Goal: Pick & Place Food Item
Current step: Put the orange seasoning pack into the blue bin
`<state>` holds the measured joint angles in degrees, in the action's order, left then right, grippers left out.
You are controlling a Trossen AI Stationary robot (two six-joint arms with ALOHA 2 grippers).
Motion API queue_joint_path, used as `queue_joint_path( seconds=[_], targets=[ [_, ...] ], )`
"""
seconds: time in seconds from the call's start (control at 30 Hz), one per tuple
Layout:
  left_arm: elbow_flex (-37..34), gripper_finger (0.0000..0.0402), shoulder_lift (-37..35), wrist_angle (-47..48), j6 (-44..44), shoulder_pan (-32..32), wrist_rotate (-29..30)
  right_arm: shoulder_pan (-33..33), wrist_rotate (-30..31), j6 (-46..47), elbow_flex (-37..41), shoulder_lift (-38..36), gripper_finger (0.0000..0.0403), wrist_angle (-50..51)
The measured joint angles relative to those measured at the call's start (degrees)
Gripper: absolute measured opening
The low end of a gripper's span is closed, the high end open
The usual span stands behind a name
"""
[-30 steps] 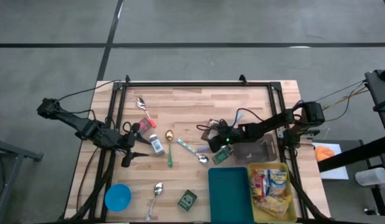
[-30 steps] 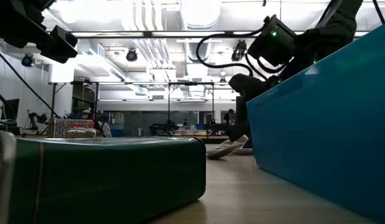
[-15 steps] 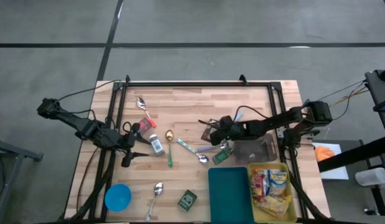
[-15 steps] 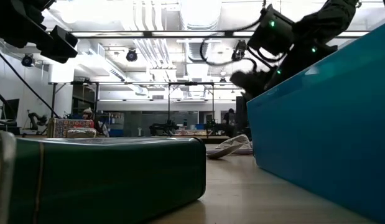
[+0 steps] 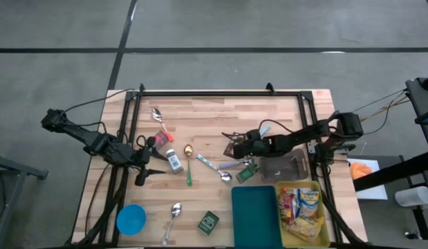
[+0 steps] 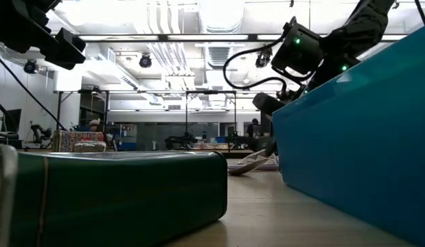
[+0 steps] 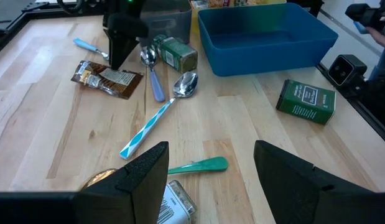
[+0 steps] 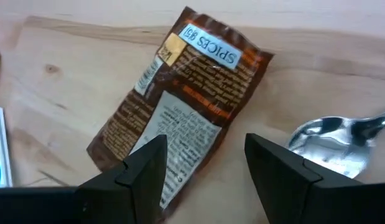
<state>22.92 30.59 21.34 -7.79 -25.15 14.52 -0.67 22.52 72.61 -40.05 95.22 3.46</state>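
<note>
Hovering low over the middle of the wooden table (image 5: 220,114), the right gripper (image 8: 201,165) is seen with its fingers apart and nothing between them, directly above a brown spice packet (image 8: 180,102) that lies flat on the boards, label up; the packet (image 5: 234,146) is not gripped. Just beside the packet, a metal spoon (image 8: 341,140) is noted, and a blue-and-white striped spoon (image 7: 156,118) lies near it. A small green tin (image 7: 175,53) is found lying just short of the blue bin (image 7: 264,34) at the table's near right side, with a clear container (image 5: 281,166) next to it and a tray of yellow snack packets (image 5: 302,207) beside the bin. A second green tin (image 5: 208,222) rests apart near the front edge. The left gripper (image 7: 211,171) is held at the table's left side, fingers apart and empty, with a green-handled spoon (image 7: 198,165) and a small labelled jar (image 5: 173,161) close before it. A blue lid (image 5: 131,219), a plain spoon (image 5: 173,211) and a red-handled spoon (image 5: 160,121) are recorded on the left half
</note>
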Motion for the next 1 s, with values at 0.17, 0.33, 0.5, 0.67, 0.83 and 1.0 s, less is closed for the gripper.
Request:
queue_joint_path(
  seconds=[0.17, 0.33, 0.5, 0.67, 0.83, 1.0],
  targets=[
    [0.0, 0.0241, 0.02, 0.03, 0.0, 0.0, 0.0, 0.58, 0.59, 0.71, -0.07, 1.55, 0.0213, -2.01],
    [0.0, 0.0241, 0.02, 0.02, 0.0, -0.01, 0.0, 1.4, 0.62, 0.52, -0.15, 2.97, 0.0213, -4.67],
    [0.0, 0.0241, 0.02, 0.02, 0.0, -0.02, 0.0, 1.44, 0.61, -0.71, -0.15, 3.26, 0.0212, -5.65],
    [0.0, 0.0241, 0.02, 0.02, 0.01, -0.01, 0.0, 1.53, 0.55, -0.75, -0.11, 3.28, 0.0175, -5.21],
    [0.0, 0.0241, 0.02, 0.02, 0.0, 0.0, 0.0, 1.55, 2.0, -0.6, 0.0, 3.39, 0.0106, -4.65],
    [-0.02, 0.0241, 0.02, 0.02, 0.01, -0.01, -0.01, 1.6, 2.47, -0.55, 0.04, 3.43, 0.0044, -4.41]
  ],
)
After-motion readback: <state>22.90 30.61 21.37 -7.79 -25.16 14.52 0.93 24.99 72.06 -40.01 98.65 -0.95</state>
